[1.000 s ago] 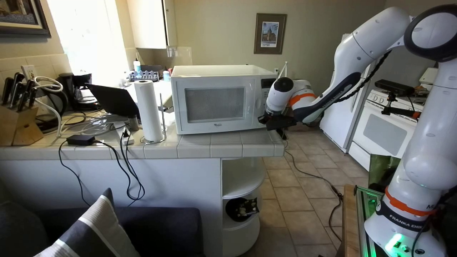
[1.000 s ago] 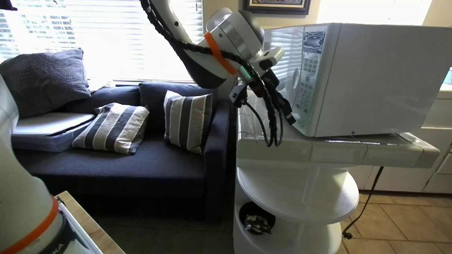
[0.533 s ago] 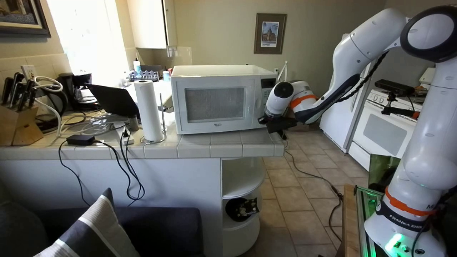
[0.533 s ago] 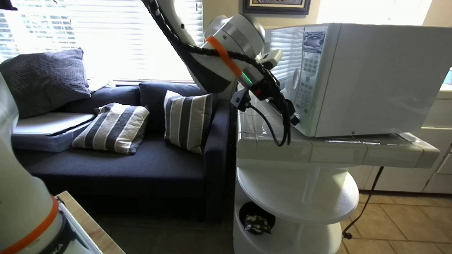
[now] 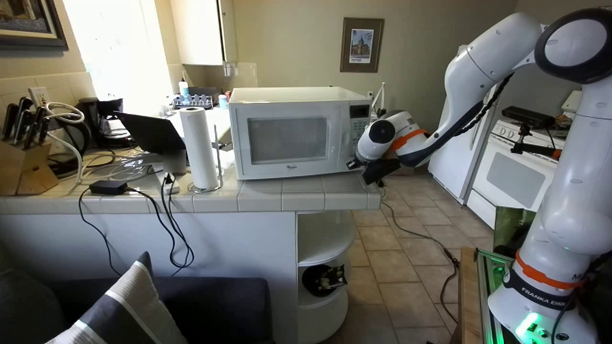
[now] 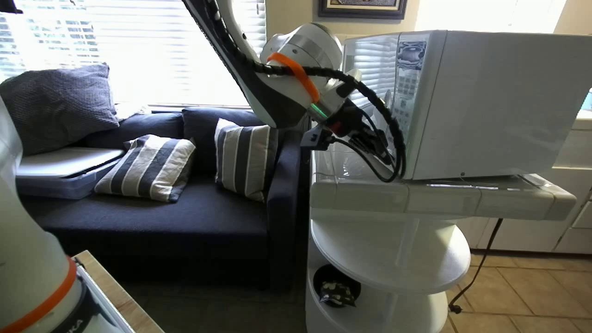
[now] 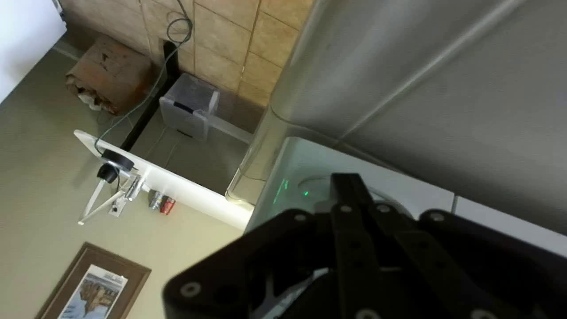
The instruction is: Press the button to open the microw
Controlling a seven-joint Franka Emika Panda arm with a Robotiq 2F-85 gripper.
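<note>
A beige wall point(image 5: 291, 43) backs the kitchen, and in front of it you have the tiled table point(image 5: 306, 187); the white microwave point(image 5: 299, 131) stands at its end, its door point(image 5: 287, 167) closed. In both exterior views you see its keypad point(image 6: 407, 90). Low on its front, in the wrist view, a rounded outline point(image 7: 315, 182) lies partly behind your gripper point(image 7: 349, 182); whether it is the button, you cannot tell. Your jaws are closed together right at the microwave's front, though you cannot tell if they touch it. Near the microwave, a paper towel roll point(image 5: 198, 150) stands upright on the table; past it come a dark screen point(image 5: 148, 135) and a knife block point(image 5: 26, 165). Beside the table you see a dark sofa point(image 6: 185, 215) with striped cushions point(image 6: 247, 159).
</note>
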